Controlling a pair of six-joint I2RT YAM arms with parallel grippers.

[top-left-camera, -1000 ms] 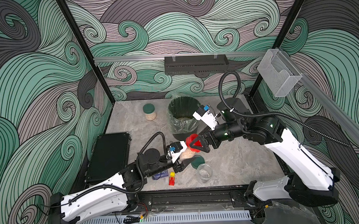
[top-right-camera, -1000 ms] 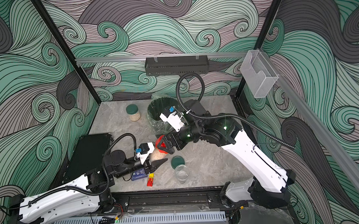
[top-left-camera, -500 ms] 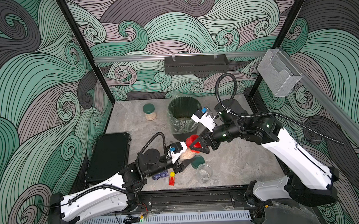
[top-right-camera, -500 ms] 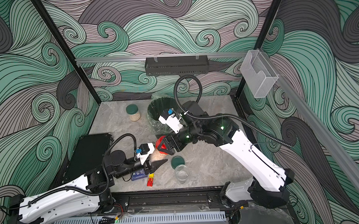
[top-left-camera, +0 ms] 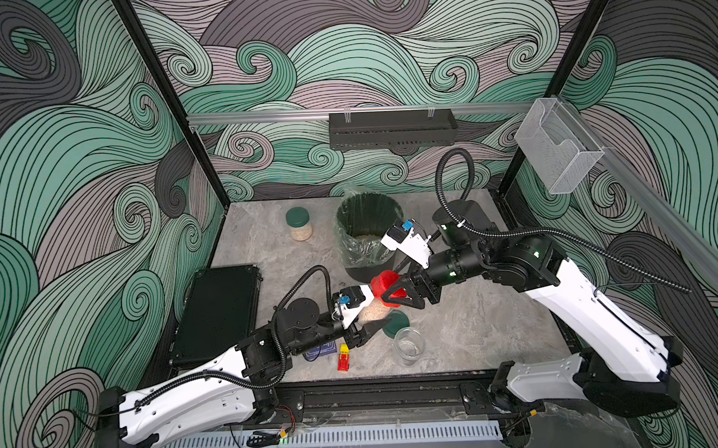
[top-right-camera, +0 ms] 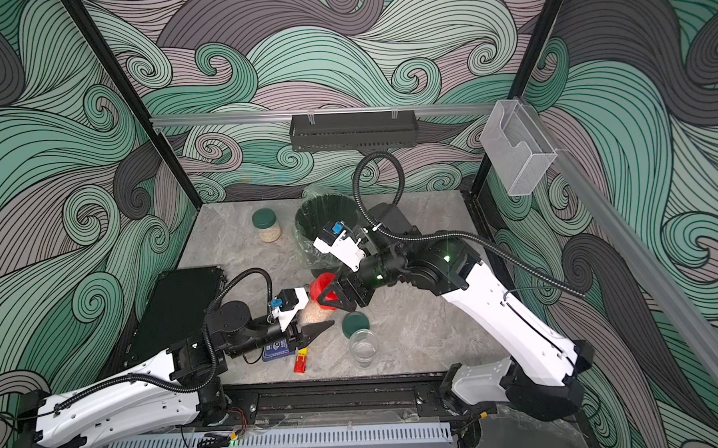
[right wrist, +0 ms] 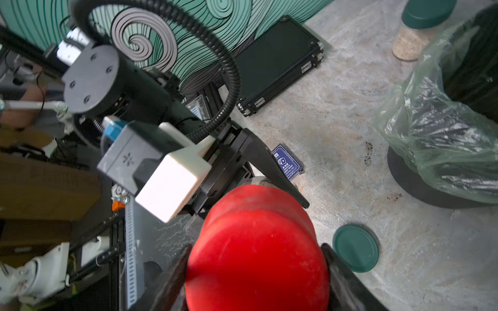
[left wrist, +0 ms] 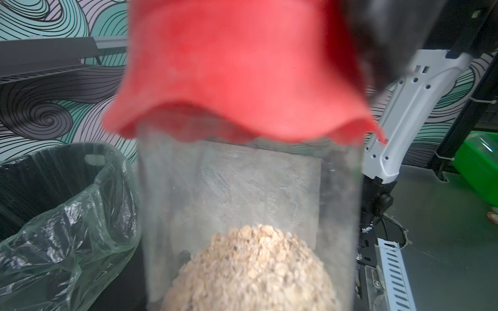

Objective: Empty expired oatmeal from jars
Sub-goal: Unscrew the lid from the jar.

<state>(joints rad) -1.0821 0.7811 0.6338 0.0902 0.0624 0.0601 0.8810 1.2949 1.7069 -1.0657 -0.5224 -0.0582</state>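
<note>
A clear jar (top-left-camera: 369, 312) with a red lid (top-left-camera: 387, 288) is held tilted above the table, oatmeal (left wrist: 250, 269) heaped in its lower part. My left gripper (top-left-camera: 367, 318) is shut on the jar's body. My right gripper (top-left-camera: 393, 293) is shut on the red lid (right wrist: 256, 255), one black finger (right wrist: 342, 274) on each side. A second jar (top-left-camera: 299, 223), green-lidded and holding oatmeal, stands at the back left. An empty open jar (top-left-camera: 409, 344) stands near the front, a loose green lid (top-left-camera: 397, 324) beside it. The same things show in both top views.
The black bin (top-left-camera: 367, 216) with a clear liner stands just behind the held jar, some oatmeal (top-left-camera: 366, 238) at its bottom. A black case (top-left-camera: 217, 310) lies at the left edge. A blue card pack (top-left-camera: 319, 351) and a small red-and-yellow toy (top-left-camera: 343, 358) lie under the left arm.
My right gripper's jaws have closed in onto the red lid, and its wrist has shifted slightly. The left arm and the jar have stayed where they were.
</note>
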